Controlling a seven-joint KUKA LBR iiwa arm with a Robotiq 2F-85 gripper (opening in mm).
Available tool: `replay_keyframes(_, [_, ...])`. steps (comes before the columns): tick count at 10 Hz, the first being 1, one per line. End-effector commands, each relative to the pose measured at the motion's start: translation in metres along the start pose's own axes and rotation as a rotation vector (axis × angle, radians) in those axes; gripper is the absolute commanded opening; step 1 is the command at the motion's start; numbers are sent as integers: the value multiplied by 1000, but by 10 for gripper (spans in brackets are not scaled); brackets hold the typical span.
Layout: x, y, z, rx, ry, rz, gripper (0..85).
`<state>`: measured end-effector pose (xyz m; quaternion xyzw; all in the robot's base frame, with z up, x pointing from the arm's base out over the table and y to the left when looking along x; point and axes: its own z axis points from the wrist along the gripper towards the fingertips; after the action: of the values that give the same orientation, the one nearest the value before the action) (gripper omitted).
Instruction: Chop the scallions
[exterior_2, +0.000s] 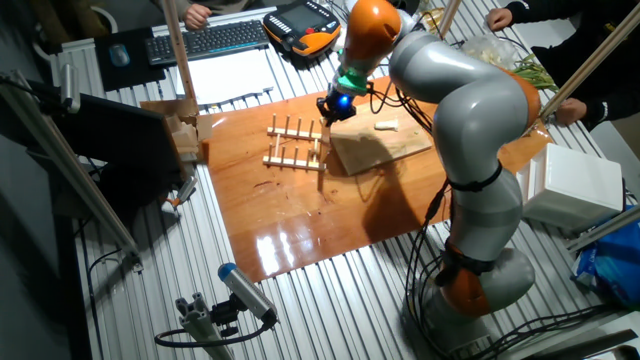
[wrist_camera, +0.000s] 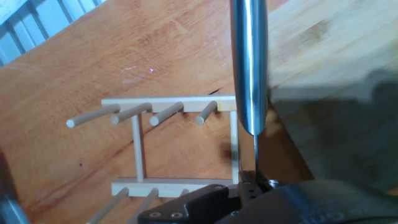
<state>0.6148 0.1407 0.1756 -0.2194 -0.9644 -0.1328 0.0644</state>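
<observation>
One scallion piece uncut on wooden board | gripper clenched on knife, hovering near peg rack, beside board edge | chopping apparently not yet begun

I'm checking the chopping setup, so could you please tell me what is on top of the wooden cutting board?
One short pale scallion piece lies on the cutting board near its far edge. The arm and pincer cover the board's far left corner, so anything there is hidden.

One short pale scallion piece lies flat on the wooden board.
</observation>
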Motion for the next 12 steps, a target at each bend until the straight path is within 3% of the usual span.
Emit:
replay_keyframes(1, [1,-1,-1,-12,5,3,0])
replay_keyframes(4, [4,4,3,-4,-6,14,0])
replay_keyframes(6, [3,6,5,-5,1,19,0])
replay_keyframes(8, [5,8,8,29,-30,20,0])
replay_keyframes(10, [5,8,8,28,-28,32,0])
replay_keyframes(12, [5,8,8,54,-83,46,0])
